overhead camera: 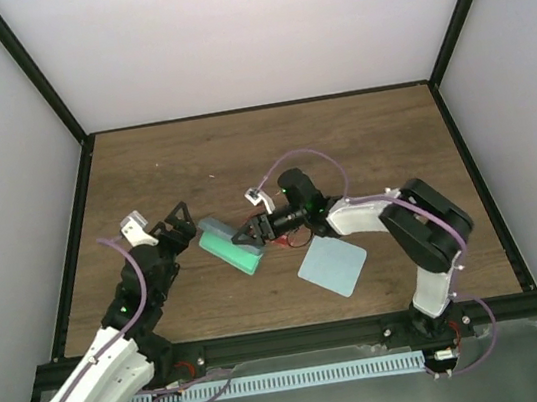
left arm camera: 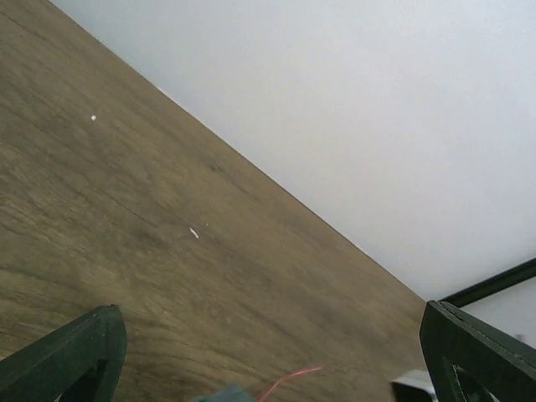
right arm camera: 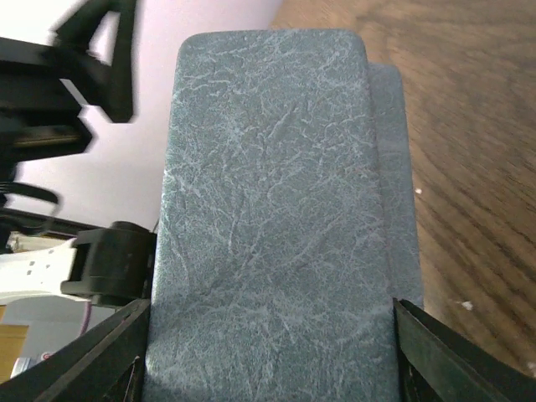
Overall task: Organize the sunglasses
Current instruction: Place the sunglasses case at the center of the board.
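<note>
Two arms, left fingers (overhead camera: 181, 224) wide open, empty, right fingers (overhead camera: 254, 230) clamping case (overhead camera: 230, 248), sunglasses (overhead camera: 289, 242) just behind them.

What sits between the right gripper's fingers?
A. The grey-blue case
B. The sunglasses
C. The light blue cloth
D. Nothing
A: the right wrist view shows the grey-blue case filling the gap between the fingers of the right gripper, its edges against both.
</note>
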Available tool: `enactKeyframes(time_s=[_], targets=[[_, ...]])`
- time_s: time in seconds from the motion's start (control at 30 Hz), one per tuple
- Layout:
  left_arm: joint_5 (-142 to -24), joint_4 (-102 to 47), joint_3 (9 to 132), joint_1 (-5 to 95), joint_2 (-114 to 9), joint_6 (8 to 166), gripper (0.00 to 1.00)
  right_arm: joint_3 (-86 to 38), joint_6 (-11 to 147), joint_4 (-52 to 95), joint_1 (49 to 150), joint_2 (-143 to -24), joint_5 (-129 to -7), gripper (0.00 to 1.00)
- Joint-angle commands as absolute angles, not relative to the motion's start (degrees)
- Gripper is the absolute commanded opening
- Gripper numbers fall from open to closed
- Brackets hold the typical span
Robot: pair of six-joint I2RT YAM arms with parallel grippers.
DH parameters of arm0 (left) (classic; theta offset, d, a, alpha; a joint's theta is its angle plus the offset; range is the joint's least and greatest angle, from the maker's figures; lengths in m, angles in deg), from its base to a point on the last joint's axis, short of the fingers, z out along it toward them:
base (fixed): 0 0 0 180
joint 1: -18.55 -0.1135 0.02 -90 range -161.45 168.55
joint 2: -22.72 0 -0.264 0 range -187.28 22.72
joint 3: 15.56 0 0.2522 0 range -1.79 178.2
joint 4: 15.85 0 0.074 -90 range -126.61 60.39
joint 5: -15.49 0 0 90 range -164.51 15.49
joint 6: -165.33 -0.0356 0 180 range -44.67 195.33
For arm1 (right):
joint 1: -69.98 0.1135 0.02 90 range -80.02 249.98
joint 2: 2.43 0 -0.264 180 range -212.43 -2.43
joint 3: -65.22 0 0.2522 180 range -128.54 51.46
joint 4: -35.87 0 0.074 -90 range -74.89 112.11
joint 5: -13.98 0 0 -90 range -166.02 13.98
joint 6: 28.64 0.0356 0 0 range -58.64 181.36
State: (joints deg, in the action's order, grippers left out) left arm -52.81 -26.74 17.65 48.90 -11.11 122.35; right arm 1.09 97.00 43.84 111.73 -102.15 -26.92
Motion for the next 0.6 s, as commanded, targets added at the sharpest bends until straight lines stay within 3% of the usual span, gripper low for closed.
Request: enactKeyframes(time_s=[0.0,0.17,0.4,0.57], targets=[[-50.83,-26.98,16.98,48.72,-11.12,122.35,0.98,-4.0,101.07,43.63,111.81,-109.47,-20.56,0.56],[-52.94,-25.75,17.46,48.69,-14.12,122.06,0.98,-5.67,98.47,40.39,111.81,-112.65,-23.05,0.57],[-55.01,-23.9,17.26,48.69,-15.83,121.76,0.97,-7.51,94.74,34.51,111.81,-111.69,-24.45,0.75],[-55.63,-23.68,17.48,48.7,-16.65,121.66,0.97,-8.42,91.78,30.03,111.81,-109.79,-27.3,0.8]])
